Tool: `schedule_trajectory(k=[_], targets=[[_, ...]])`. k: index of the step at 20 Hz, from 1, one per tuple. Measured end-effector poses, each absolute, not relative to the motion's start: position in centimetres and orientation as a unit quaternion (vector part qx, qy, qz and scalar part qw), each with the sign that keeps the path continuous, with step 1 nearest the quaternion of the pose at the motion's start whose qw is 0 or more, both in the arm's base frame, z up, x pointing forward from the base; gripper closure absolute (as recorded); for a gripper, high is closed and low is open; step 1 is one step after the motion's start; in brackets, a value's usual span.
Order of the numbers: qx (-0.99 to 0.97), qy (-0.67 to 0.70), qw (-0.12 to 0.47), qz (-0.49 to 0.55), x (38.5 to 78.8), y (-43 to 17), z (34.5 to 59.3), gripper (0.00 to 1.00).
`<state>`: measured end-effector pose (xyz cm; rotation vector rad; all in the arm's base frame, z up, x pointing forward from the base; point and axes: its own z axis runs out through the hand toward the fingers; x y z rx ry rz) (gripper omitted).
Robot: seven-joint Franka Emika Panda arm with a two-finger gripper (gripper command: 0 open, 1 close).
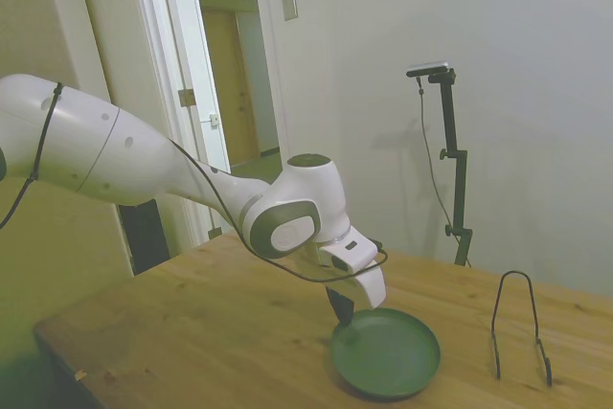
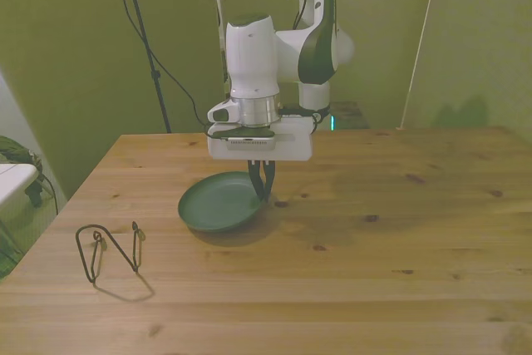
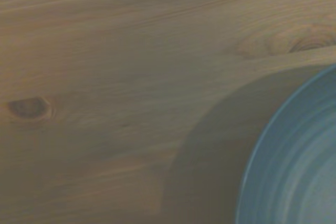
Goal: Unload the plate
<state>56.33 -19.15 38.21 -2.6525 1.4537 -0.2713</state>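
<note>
Hand (image 2: 264,190) pinches the plate's (image 2: 218,206) rim

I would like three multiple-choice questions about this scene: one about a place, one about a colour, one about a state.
1. Where is the wire stand relative to the plate in the front view?
A. On its left, nearer the camera
B. On its right
C. Inside it

2. What colour is the plate?
A. White
B. Dark green
C. Red

3. What is the state of the plate?
A. Upright in the stand
B. Just above the table, with the hand at its rim
C. Held high above the table

Answers: 1 A, the stand is apart at lower left. 2 B, seen in both room views. 3 B, the closed fingers meet its rim.
</note>
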Motion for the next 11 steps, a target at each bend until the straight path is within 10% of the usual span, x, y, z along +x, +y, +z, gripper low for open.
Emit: schedule_trajectory(k=[11], targets=[[-0.872, 0.478, 0.054, -0.089, 57.0, -19.3, 40.2, 0.00]])
